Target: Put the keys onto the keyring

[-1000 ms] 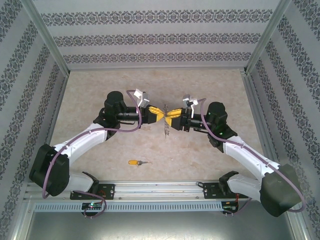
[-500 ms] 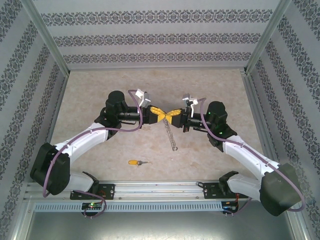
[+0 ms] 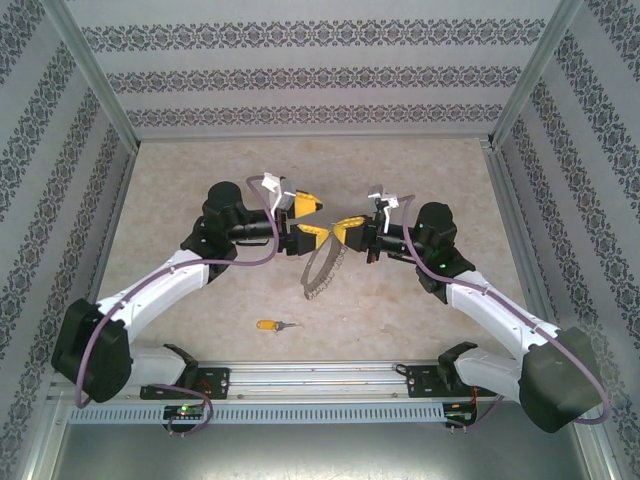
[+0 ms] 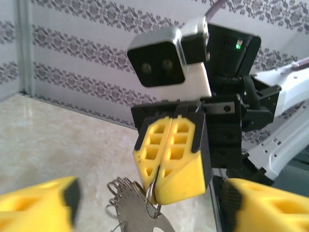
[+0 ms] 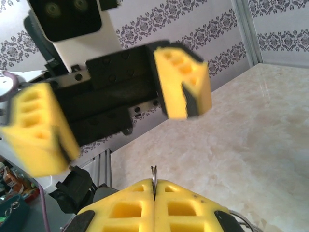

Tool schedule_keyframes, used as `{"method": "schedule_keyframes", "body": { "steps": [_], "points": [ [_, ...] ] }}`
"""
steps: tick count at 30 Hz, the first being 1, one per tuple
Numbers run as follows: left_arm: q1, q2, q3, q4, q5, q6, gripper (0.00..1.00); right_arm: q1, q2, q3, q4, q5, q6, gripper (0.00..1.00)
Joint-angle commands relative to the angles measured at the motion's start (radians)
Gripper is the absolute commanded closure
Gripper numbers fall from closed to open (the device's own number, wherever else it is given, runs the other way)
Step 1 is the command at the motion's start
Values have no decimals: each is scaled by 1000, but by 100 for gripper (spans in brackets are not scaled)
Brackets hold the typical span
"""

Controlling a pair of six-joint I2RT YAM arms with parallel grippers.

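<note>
Standing by the rig, I see the right jaws pressed tight together on the top rim of the keyring (image 3: 313,285), which hangs down from them over the surface (image 3: 200,170) without touching it, as far as I can tell. In the left wrist view the yellow pads (image 4: 178,159) meet with only the thin grey metal (image 4: 135,212) caught at their tips, so it is a shallow pinch. The left jaws face them, just beside, standing wide and holding nothing; the hoop's upper edge sits in their gap but apart from either pad. The key (image 3: 272,325) lies flat on the surface, well apart from both jaws, on the side nearer the arm bases. The hoop looks thin, light and stiff, and held at one spot on its rim it should pivot and swing easily (the bumpy fringe at least gives the pads something to bite on), so I would expect a hold deeper over the rim to steady it better. The key looks harder to handle: tiny, light, and low on a smooth surface, liable to skate away from a closing pad. I would take it across the orange-yellow head, its broadest part, leaving the dark blade free, though the hole it must thread by is too small to make out.
</note>
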Motion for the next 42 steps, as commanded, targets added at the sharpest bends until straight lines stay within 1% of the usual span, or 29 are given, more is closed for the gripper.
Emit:
{"method": "schedule_keyframes", "body": {
  "steps": [1,3,6,8,10,12,14,15,17,19,22,25,27,30,34,38,42],
  "points": [
    [0,-42,53,-95,-102,70,0,-10,-19,-2,88,10,-10,100],
    [0,-45,74,-141,-165,85,0,-13,-14,0,94,11,-10,100],
    [-1,-49,101,-197,-369,48,0,-16,-10,4,110,17,-5,100],
    [-1,-55,113,-220,-549,-13,0,-17,-4,9,125,19,2,100],
    [1,-67,117,-234,-652,-52,0,-18,-1,12,142,23,7,100],
    [3,-81,104,-214,-652,-36,0,-20,2,12,172,32,14,100],
    [4,-88,81,-158,-561,25,0,-21,8,12,211,47,22,100],
    [5,-84,94,-167,-523,52,0,-21,13,12,237,53,26,100],
    [5,-67,148,-257,-483,79,0,-21,29,10,303,72,43,100],
    [6,-54,188,-314,-487,80,0,-21,49,7,373,90,68,100],
    [6,-49,208,-347,-499,69,0,-21,91,12,480,121,114,100],
    [6,-40,237,-383,-450,48,2,-21,137,24,567,158,161,100],
    [5,-39,227,-350,-433,17,3,-18,160,31,620,176,183,100],
    [6,-34,227,-335,-394,-11,8,-18,191,36,702,196,218,100],
    [9,-29,240,-325,-333,-60,19,-21,237,50,834,193,289,100],
    [11,-39,232,-284,-315,-107,24,-5,251,83,835,184,276,100],
    [12,-45,237,-277,-277,-113,34,13,265,111,835,194,268,100]
  ]
}}
